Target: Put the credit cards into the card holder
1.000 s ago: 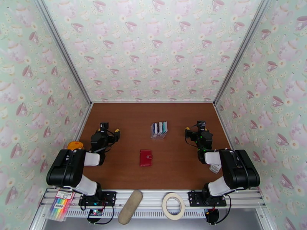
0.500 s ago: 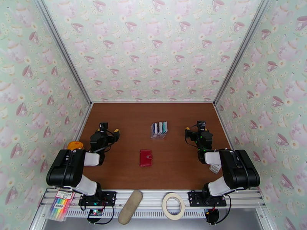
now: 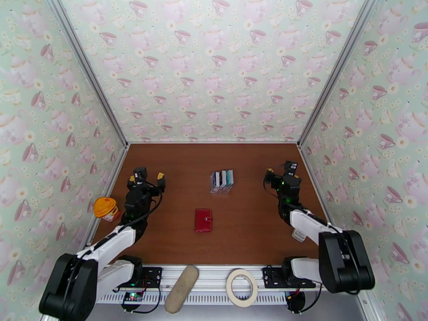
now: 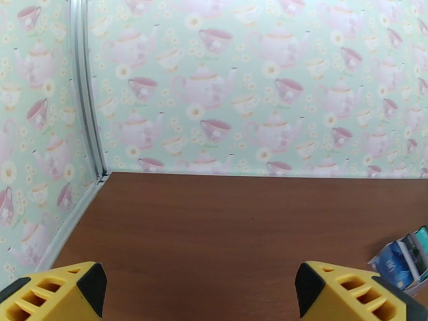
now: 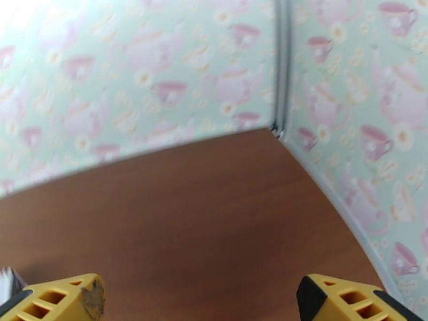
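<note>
You had none of the task done at this point. The credit cards sat together in a short overlapping row toward the middle of the brown table, dark blue, white and teal faces showing. They looked propped at a tilt rather than lying flat, though I could not tell what held them up. The red card holder lay folded shut nearer to the arm bases, well apart from the cards, with its snap tab on the right edge. By my reading, everything was left for you: opening the wallet, picking up each card and sliding it in.

Your left gripper had its fingers spread wide and held nothing. In the left wrist view the cards sat off to the right of the gripper, ahead of its right fingertip and outside the gap. Your right gripper was likewise wide apart and empty, with the cards well to its left and the card holder nearer the bases than either gripper.
</note>
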`<act>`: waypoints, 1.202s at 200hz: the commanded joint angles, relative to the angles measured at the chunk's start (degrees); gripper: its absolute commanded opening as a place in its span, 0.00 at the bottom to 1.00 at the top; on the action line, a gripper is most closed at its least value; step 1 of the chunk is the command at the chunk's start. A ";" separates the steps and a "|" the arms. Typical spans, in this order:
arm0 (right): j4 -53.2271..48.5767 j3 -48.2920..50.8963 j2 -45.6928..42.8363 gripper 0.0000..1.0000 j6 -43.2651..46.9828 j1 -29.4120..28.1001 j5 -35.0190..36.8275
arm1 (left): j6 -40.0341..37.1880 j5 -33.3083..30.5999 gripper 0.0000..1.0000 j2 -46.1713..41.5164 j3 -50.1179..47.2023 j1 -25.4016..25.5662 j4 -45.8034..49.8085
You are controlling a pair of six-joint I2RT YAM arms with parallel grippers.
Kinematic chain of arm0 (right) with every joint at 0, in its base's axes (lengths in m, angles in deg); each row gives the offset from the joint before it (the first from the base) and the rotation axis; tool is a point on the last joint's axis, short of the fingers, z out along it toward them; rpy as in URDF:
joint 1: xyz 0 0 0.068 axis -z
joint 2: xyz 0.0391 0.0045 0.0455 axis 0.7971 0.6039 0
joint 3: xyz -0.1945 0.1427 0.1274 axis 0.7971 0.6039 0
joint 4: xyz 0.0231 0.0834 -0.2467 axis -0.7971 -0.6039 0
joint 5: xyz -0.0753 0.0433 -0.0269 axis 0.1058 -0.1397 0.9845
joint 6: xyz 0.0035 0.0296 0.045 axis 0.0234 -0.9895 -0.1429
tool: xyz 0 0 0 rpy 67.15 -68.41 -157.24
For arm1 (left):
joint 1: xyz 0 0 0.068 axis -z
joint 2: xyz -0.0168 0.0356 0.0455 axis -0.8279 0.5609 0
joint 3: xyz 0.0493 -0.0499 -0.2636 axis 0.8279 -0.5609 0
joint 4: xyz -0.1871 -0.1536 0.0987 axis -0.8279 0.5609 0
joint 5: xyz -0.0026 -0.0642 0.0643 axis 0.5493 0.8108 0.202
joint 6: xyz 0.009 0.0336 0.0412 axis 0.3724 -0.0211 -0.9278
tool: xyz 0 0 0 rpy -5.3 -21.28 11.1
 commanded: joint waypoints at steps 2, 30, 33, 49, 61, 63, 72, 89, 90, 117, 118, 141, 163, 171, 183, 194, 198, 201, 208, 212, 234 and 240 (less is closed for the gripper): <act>-23.02 -5.88 -3.66 1.00 -14.68 -0.87 5.40 | 5.70 -4.34 1.00 -2.14 5.20 4.20 14.48; -29.30 -6.44 -8.01 1.00 -21.97 -1.52 -6.95 | 11.66 -0.09 1.00 -2.53 8.84 8.05 21.27; -28.84 -5.89 -8.67 1.00 -22.20 -1.87 -7.67 | 11.63 0.72 1.00 -2.51 8.88 8.79 21.40; -30.69 -5.84 -12.06 1.00 -21.39 -5.69 -7.40 | 12.69 2.56 1.00 -2.84 8.45 12.79 21.06; -34.07 -6.81 -13.77 1.00 -20.64 -9.10 -5.05 | 17.35 0.87 1.00 -2.53 9.82 14.91 25.30; -34.82 -7.11 -14.22 1.00 -20.45 -10.06 -4.34 | 17.91 0.96 1.00 -2.40 10.15 15.09 26.08; -36.98 -7.60 -15.54 1.00 -20.34 -12.96 -1.79 | 19.94 2.38 1.00 -1.85 11.51 15.59 29.45; -38.39 -7.48 -18.25 1.00 -19.36 -18.85 1.72 | 22.06 6.68 1.00 -1.73 11.61 16.34 32.00; -38.60 -7.52 -18.33 1.00 -19.39 -19.26 2.06 | 22.10 6.98 1.00 -1.81 11.48 16.37 31.98; -45.87 -10.90 -17.69 1.00 -19.06 -28.66 8.32 | 24.43 12.87 1.00 -3.21 8.72 17.55 31.27; -46.17 -11.03 -17.53 1.00 -19.11 -28.91 8.48 | 24.51 12.98 1.00 -3.16 8.67 17.55 31.35; -50.04 -13.34 -14.00 1.00 -19.49 -35.84 10.37 | 24.51 16.18 0.98 -1.89 7.68 17.55 32.02; -52.90 -16.48 -8.30 0.99 -20.27 -42.34 11.78 | 25.25 20.93 0.92 1.65 7.40 17.55 30.28; -53.85 -17.86 -5.70 0.99 -20.91 -44.70 12.60 | 25.45 22.34 0.91 3.43 7.72 17.59 29.99; -54.56 -19.48 -2.03 0.98 -21.61 -47.78 13.07 | 25.65 24.25 0.88 6.22 8.37 17.30 29.40; -54.92 -20.82 0.81 0.97 -22.56 -50.30 13.19 | 25.94 26.28 0.86 8.83 8.89 16.92 28.73; -55.35 -21.32 1.72 0.96 -23.20 -51.09 13.67 | 26.00 27.24 0.85 9.80 8.97 16.82 28.06; -55.65 -21.79 2.41 0.95 -23.70 -51.66 14.10 | 26.08 28.11 0.84 10.48 9.08 16.58 27.59; -56.38 -22.62 3.72 0.94 -24.84 -53.10 14.95 | 26.08 30.42 0.80 12.57 9.67 16.21 27.27; -56.51 -23.02 4.35 0.94 -25.19 -53.80 15.18 | 26.28 31.46 0.79 13.68 10.04 15.96 27.02; -57.27 -25.13 8.53 0.91 -27.75 -56.83 14.03 | 27.74 38.81 0.70 19.20 11.65 14.17 25.62; -57.48 -25.74 9.68 0.88 -28.29 -57.60 13.39 | 28.14 39.59 0.67 20.20 11.99 13.91 25.52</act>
